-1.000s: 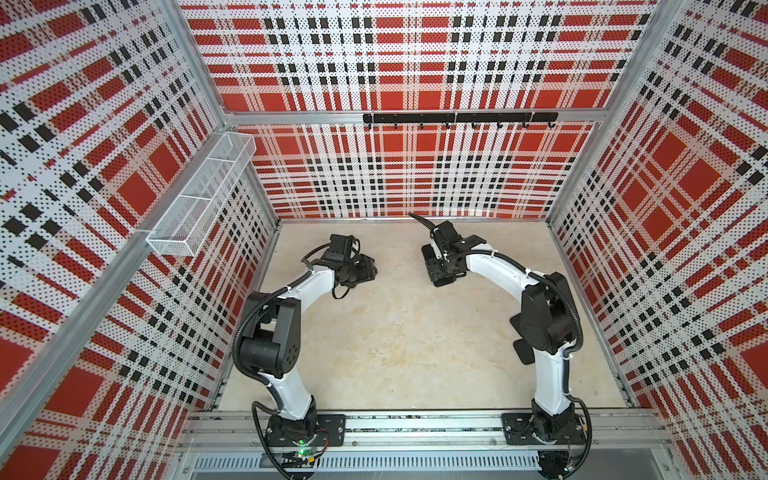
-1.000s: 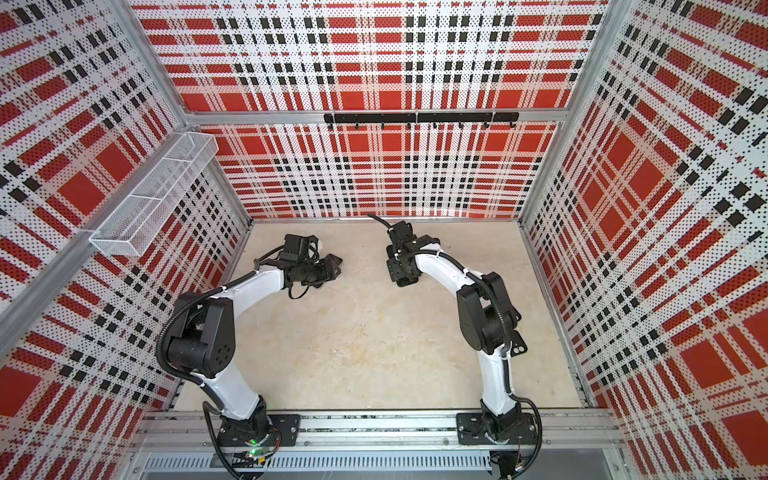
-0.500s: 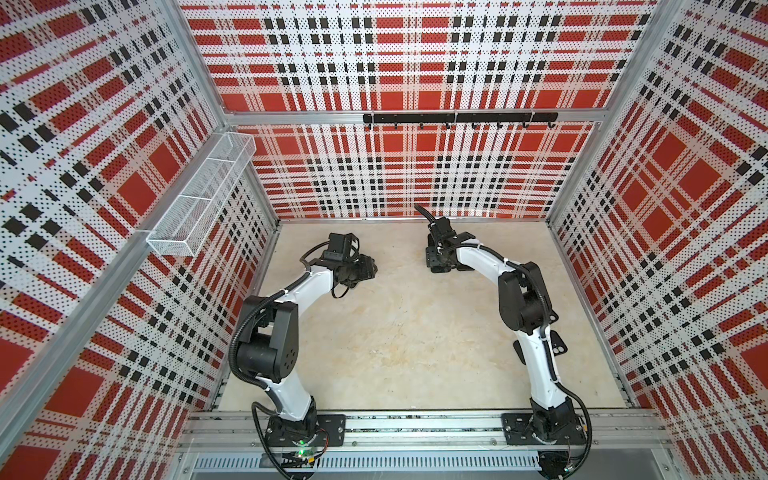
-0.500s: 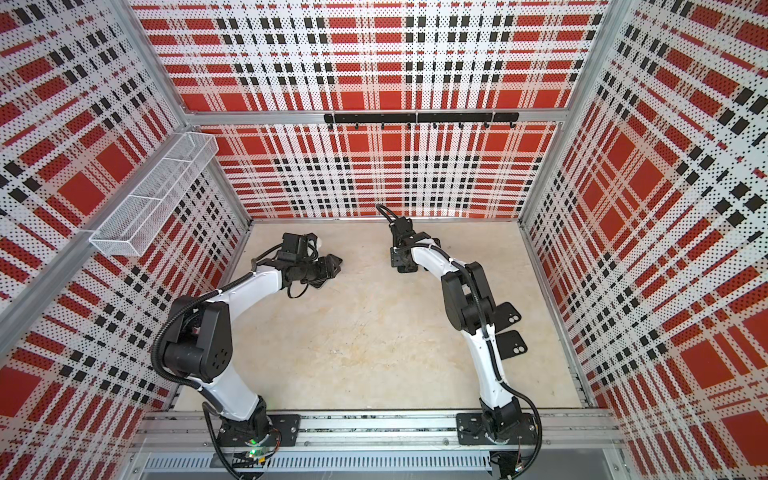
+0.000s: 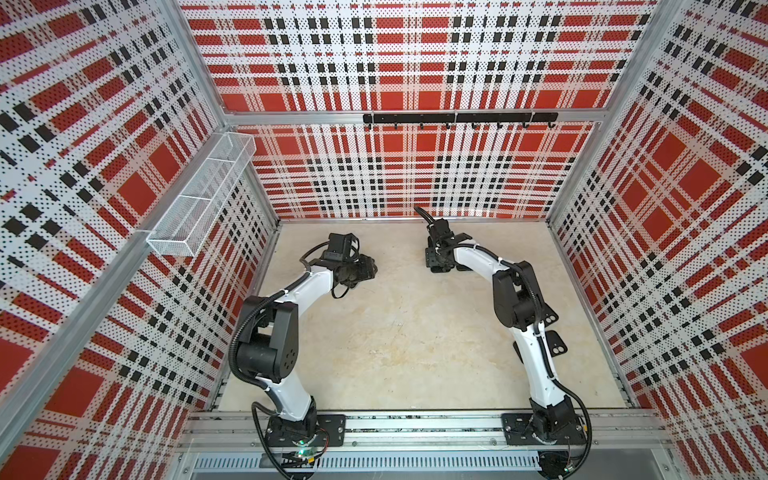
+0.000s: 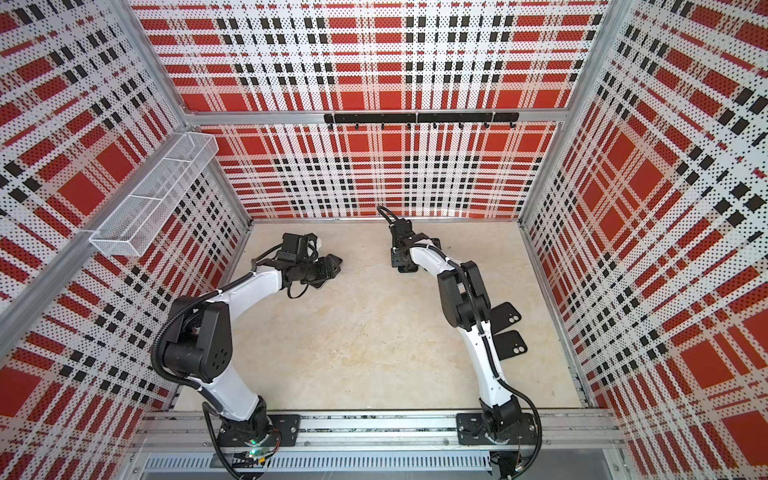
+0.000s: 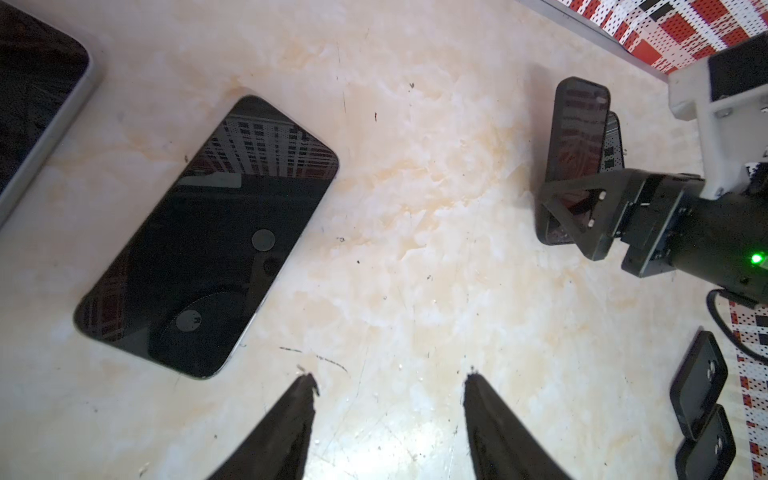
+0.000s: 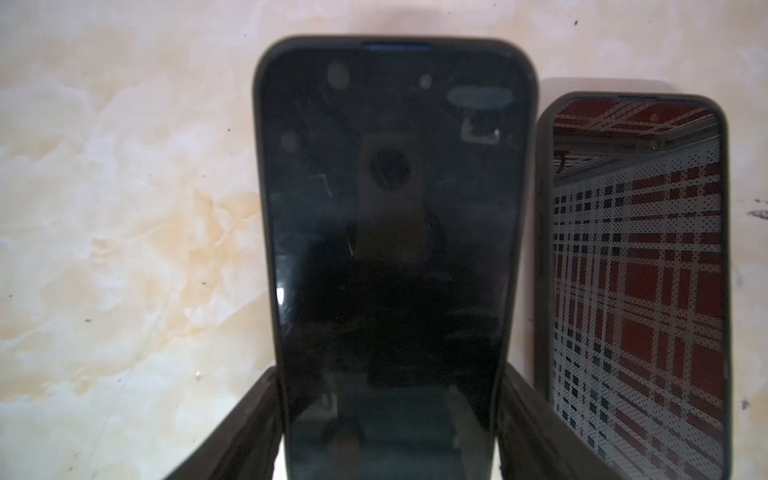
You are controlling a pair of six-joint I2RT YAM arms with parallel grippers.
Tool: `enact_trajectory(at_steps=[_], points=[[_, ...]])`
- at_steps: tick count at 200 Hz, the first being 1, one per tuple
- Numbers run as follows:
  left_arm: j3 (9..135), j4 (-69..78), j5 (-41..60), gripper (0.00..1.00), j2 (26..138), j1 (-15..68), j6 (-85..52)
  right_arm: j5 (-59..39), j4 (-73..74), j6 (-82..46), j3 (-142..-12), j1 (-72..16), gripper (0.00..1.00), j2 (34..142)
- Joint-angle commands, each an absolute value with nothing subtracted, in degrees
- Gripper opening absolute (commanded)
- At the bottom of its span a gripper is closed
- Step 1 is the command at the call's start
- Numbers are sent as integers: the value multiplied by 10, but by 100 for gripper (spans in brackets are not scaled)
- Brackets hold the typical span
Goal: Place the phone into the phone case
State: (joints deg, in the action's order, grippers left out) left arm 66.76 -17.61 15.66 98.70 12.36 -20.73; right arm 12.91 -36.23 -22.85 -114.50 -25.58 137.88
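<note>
Now clamping black-rimmed rectangular phone [image 8: 390,208] widthwise in right gripper [image 8: 388,415]; hovering empty, spread left gripper [image 7: 390,377] lower-right of diagonal glossy black uncased phone [image 7: 208,237].

Right arm elbow [image 5: 515,299]: swung inward. A second ago it sat below the right end of the hook rail [image 5: 459,118]; now it sits below a point further in along the rail. Most of that shift came in the first half second.
Right arm lower link: rose straight from its base, now leans inward.
Right gripper [image 5: 437,261]: edged slightly nearer the hook rail with the cased phone [image 8: 386,228], and looks lower to the bench [image 5: 415,332].
Phone cases [image 6: 505,316]: were largely hidden by the right arm; both now show.
</note>
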Motion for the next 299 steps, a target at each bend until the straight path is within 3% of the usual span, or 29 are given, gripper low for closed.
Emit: enact_trajectory(at_steps=[1, 17, 37, 60, 129, 147, 229, 299], points=[[660, -172, 160, 61, 973, 124, -205, 149, -352, -235, -1154, -251, 72, 1402], [660, -172, 161, 61, 973, 123, -204, 147, -354, -238, -1151, -251, 85, 1404], [660, -171, 162, 61, 974, 125, -205, 143, -348, -238, -1147, -251, 88, 1406], [660, -171, 161, 61, 976, 124, -204, 145, -354, -238, -1152, -251, 99, 1412], [660, -171, 159, 61, 978, 125, -203, 122, -342, -215, -1150, -256, 100, 1352], [659, -171, 155, 61, 976, 124, -196, 161, -333, -198, -1130, -266, 100, 1311], [657, -167, 146, 61, 962, 130, -195, 211, -391, -239, -870, -183, 85, 1046], [656, -163, 160, 61, 950, 162, -195, 139, -400, -284, -663, -44, 68, 942]])
